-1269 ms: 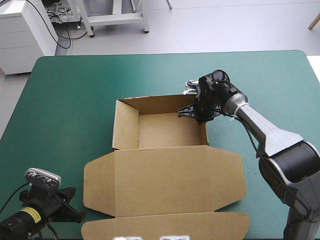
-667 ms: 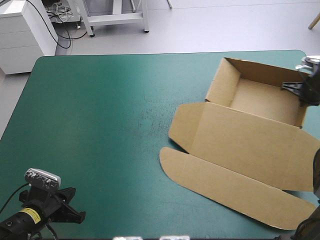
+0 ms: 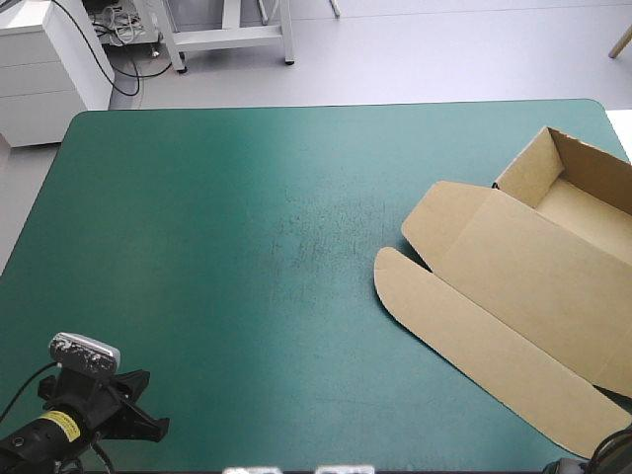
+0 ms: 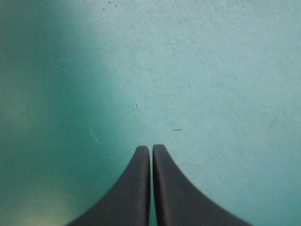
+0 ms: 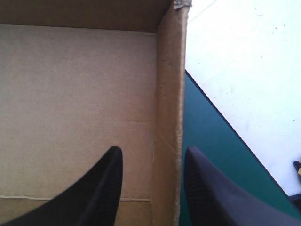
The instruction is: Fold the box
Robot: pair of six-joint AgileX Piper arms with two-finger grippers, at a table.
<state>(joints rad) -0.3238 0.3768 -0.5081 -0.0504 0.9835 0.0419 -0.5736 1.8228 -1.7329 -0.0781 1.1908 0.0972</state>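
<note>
Table (image 3: pixel 197 247) with the teal-green cover fills your high view. The box (image 3: pixel 523 276) is at 3 o'clock, hard on the table's right edge and partly out of the high view. You're looking at an open tray with the lid flat. The tray (image 3: pixel 528 163) is at about 2 o'clock, and the lid runs from it toward 5 o'clock. A rounded flap (image 3: pixel 474 336) lies along the side facing the table's middle (flat on the cover, as far as the high view shows).

Right gripper (image 5: pixel 153 157) is at the tray. Its black fingers (image 5: pixel 101 188) are parted and straddle one side wall (image 5: pixel 167 117), one over the tray floor (image 5: pixel 75 103), the other outside over the cover. The outer finger is right against the wall. The inner one shows you a gap.

Left gripper (image 4: pixel 151 149) sits at the 7 o'clock corner, well apart from the box. Its fingers are closed tip to tip above the cover.
</note>
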